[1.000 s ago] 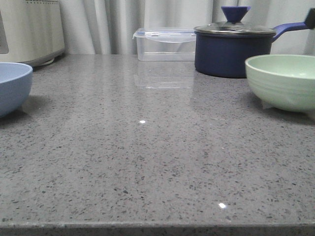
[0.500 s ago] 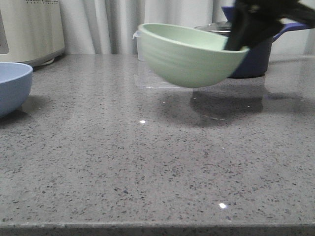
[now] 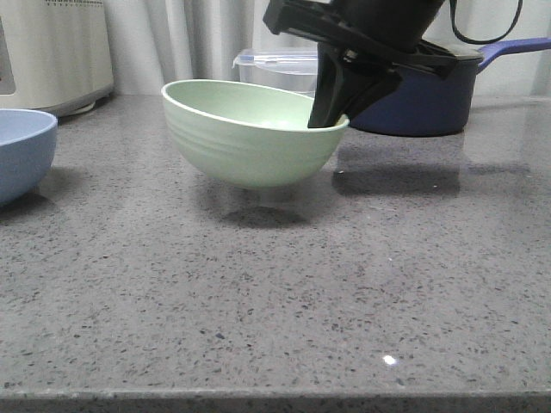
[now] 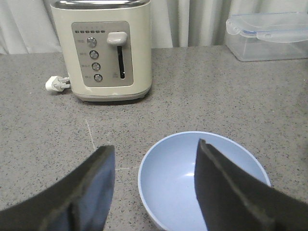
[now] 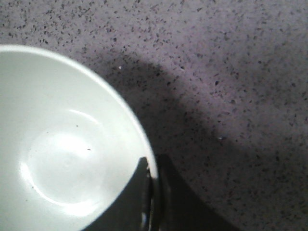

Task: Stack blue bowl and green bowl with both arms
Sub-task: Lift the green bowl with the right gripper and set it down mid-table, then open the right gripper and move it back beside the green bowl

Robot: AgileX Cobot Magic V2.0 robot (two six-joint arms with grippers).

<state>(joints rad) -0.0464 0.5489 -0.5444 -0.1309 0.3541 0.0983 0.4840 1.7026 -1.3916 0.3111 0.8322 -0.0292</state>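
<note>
Green bowl [image 3: 252, 132], carried by its rim in the right tool [image 3: 334, 107], has moved leftward from the right edge to mid-counter [image 3: 344, 284], its shadow now directly beneath; the right arm has entered the front view

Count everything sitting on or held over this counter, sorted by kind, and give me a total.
Bowls: 2, green bowl and blue bowl
Saucepans: 1, navy saucepan
Clear containers: 1, plastic container
Toasters: 1, cream toaster
Total: 5
</note>
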